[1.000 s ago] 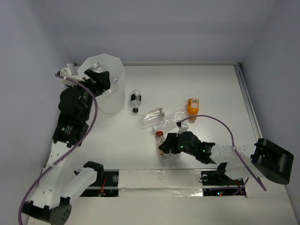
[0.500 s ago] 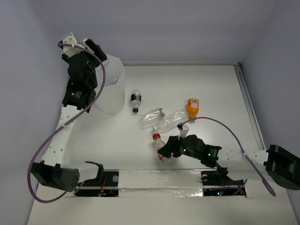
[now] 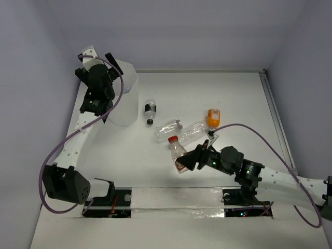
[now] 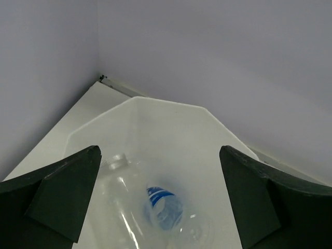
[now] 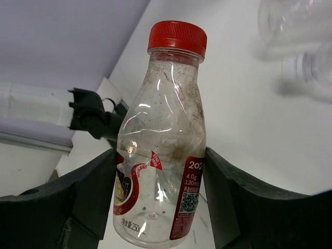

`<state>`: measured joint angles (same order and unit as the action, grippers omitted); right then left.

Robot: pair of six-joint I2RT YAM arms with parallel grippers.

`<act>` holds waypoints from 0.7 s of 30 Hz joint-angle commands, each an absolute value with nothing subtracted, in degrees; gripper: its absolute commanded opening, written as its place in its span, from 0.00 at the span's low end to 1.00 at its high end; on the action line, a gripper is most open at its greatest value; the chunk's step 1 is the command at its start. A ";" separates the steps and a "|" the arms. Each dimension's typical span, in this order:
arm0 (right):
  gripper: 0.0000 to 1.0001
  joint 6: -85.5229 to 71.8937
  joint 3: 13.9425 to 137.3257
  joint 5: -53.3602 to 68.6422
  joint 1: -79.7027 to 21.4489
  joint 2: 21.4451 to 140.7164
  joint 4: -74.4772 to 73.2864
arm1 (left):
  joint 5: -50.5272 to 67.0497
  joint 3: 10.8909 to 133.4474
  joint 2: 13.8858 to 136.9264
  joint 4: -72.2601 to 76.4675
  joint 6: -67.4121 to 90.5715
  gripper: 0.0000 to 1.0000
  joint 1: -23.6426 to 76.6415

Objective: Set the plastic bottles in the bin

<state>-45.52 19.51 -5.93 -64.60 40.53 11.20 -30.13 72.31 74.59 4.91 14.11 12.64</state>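
Jaws of left gripper (image 4: 161,176): spread wide, empty, over the bin (image 4: 171,104) at the table's far left corner.
Jaws of right gripper (image 5: 158,199): pinching the red-capped bottle (image 5: 166,119), near the front edge.
Advice: clear the rim before letting go.

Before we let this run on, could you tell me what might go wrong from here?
1. The right gripper clamps the red-capped bottle low on its body, with the neck sticking well out; it may swivel or slip in transit.
2. The left gripper hangs open right over the bin, so a delivery now risks the two arms colliding there.
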 commanded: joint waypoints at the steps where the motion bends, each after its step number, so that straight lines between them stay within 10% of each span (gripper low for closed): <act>1: 0.26 -38.95 28.64 -8.96 -65.13 42.35 11.51 | -28.05 72.07 70.23 8.09 16.25 0.99 12.39; 21: 0.23 -13.54 76.71 -12.49 -59.78 74.34 18.28 | -9.32 42.74 17.97 -13.26 29.52 0.83 12.39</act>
